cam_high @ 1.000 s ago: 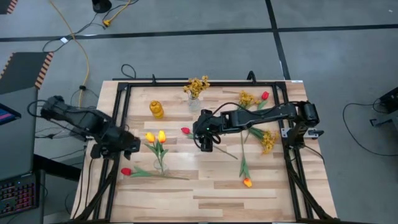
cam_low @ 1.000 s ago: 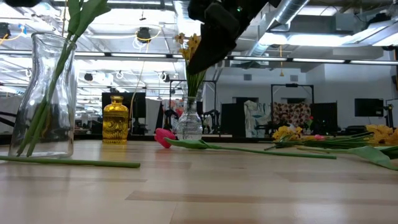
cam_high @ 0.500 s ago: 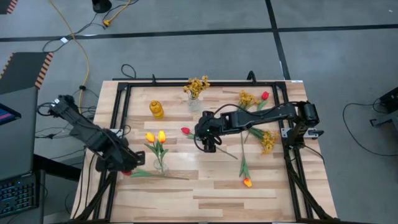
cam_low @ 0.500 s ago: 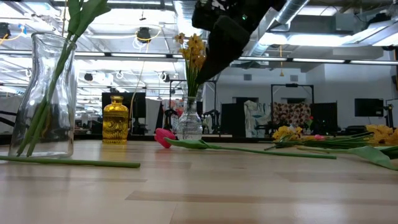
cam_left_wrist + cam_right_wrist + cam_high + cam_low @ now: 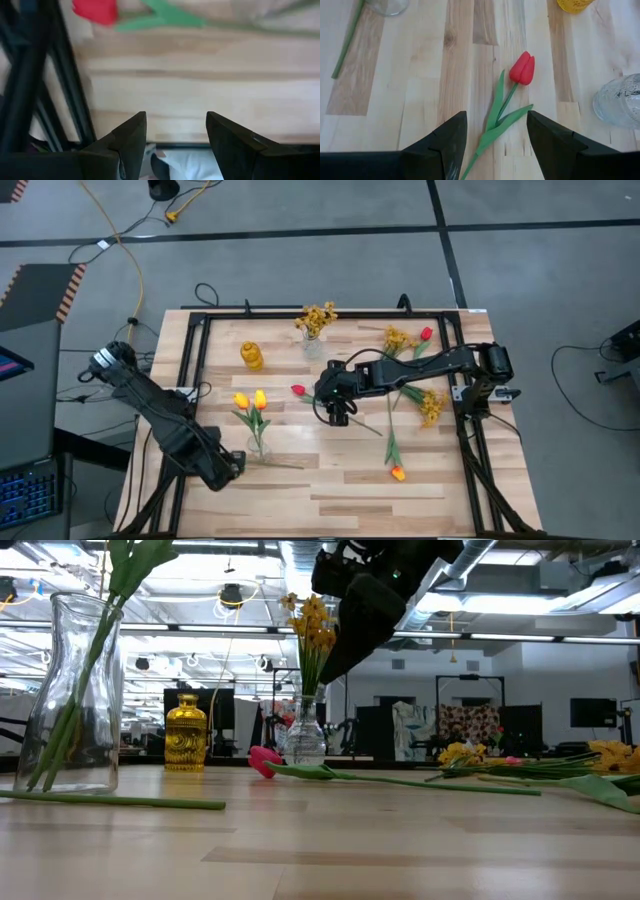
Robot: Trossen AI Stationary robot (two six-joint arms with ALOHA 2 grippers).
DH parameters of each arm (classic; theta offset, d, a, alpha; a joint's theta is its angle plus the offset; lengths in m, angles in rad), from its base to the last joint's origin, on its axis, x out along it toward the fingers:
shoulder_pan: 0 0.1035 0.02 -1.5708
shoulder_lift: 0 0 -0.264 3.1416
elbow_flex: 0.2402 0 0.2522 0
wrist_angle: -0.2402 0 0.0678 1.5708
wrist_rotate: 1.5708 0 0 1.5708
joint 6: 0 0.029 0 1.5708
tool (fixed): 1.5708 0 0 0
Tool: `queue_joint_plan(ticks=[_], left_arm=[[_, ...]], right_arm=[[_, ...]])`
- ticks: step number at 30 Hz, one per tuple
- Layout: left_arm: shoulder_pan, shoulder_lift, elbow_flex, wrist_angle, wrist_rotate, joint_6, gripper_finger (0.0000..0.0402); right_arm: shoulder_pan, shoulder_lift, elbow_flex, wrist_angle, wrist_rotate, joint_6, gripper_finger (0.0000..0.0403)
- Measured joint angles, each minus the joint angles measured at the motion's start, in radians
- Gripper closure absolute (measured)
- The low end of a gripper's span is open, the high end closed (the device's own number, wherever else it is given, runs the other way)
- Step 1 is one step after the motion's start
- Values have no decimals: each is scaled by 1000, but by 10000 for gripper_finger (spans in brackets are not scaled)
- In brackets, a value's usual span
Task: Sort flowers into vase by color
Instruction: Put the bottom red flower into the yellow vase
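Frame centre: the right gripper (image 5: 337, 417) hovers, jaws spread and empty, over a red tulip with a long green stem (image 5: 521, 70) lying on the wooden table (image 5: 340, 490); lower left, the left gripper (image 5: 232, 470), fingers apart, holds nothing beside another red tulip (image 5: 95, 10).

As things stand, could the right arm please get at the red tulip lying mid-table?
Probably yes: the right gripper hangs open over the red tulip, whose stem runs between its fingers, with nothing covering it.
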Motion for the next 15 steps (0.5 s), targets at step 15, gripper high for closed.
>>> queue_joint_plan(ticks=[15], left_arm=[[-21,146,0,178,-143,19,207]], right_arm=[[0,0,0,-1,0,2,170]])
